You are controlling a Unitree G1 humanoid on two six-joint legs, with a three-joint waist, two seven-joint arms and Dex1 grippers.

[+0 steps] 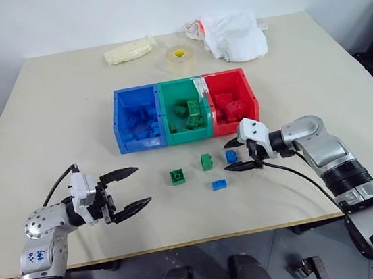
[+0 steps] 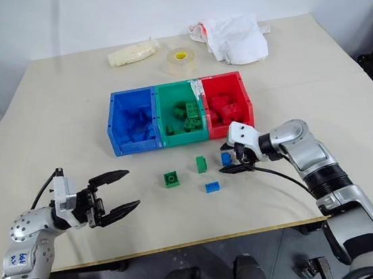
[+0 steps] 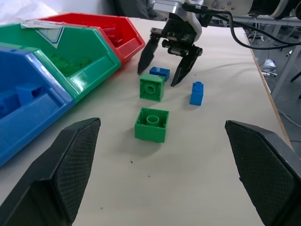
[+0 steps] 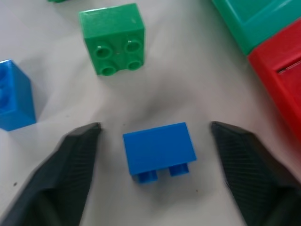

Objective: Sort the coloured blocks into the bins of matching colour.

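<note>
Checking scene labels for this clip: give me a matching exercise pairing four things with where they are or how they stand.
Things:
1. left gripper
2. right gripper
3. tape roll
4. green bin

Places or states:
A. middle of the three joined bins
B. far side of the table, behind the bins
C. open above bare table, holding nothing
D. fingers either side of a blue block, not yet closed on it

Pairs: 1-C, 2-D, 3-B, 4-A
</note>
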